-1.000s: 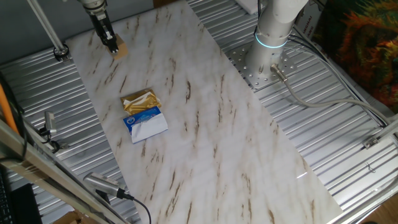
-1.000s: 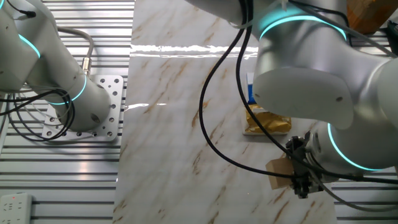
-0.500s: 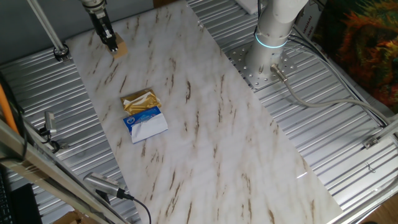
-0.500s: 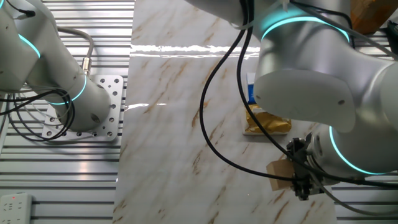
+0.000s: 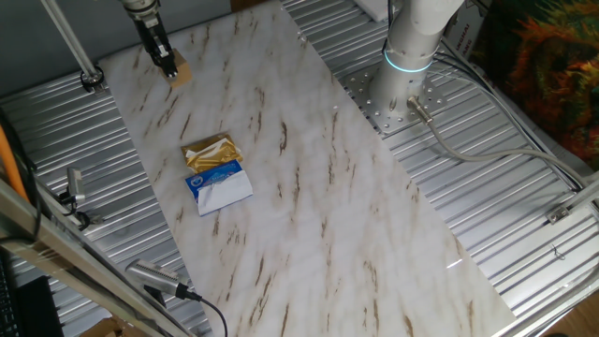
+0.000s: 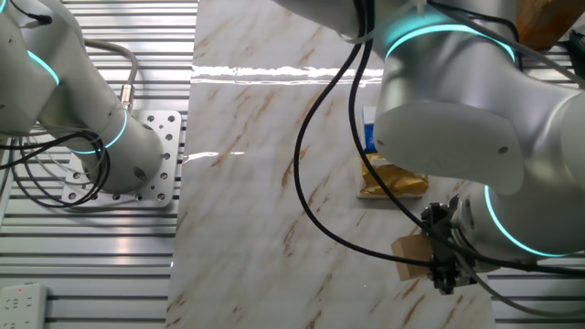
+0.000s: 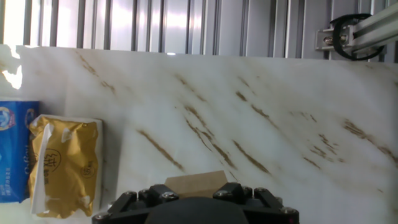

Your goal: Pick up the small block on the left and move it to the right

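Note:
The small block (image 5: 181,74), a light-tan wooden cube, is at the far left end of the marble board (image 5: 309,187). My gripper (image 5: 168,66) is shut on it and points down. In the other fixed view the block (image 6: 409,249) is by the dark fingers (image 6: 442,274) at the board's near right edge. In the hand view the block (image 7: 194,180) shows between my two fingertips (image 7: 163,194); whether it touches the board or is held above it, I cannot tell. The gold foil packet (image 5: 211,152) and the blue-and-white packet (image 5: 221,184) lie together near the middle left.
The arm's base (image 5: 401,98) stands on a metal plate right of the board. A slanted metal post with a clamp (image 5: 89,79) is just left of the gripper. Ribbed metal table surrounds the board. A cable and bracket (image 5: 164,281) lie at the near left.
My gripper and the block have shifted very slightly away from the packets in the first half second. Since then nothing has moved.

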`<action>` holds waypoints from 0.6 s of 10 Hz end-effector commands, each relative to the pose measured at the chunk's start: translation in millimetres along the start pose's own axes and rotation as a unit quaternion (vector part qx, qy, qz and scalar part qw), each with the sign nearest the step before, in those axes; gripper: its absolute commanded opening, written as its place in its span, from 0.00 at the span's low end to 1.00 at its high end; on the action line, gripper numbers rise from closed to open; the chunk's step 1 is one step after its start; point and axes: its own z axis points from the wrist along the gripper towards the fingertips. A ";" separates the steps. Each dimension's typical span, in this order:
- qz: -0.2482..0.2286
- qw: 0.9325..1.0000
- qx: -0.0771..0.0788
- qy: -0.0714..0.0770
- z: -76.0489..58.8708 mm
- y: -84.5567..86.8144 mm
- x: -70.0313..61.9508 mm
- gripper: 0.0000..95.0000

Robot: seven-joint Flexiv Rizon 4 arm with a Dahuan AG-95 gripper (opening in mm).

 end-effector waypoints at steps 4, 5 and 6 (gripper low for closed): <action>0.000 1.000 -0.002 0.000 1.6 -0.5 0.2 0.00; 0.000 1.000 -0.002 0.000 1.6 -0.5 0.2 0.00; 0.000 1.000 -0.002 0.000 1.6 -0.5 0.2 0.00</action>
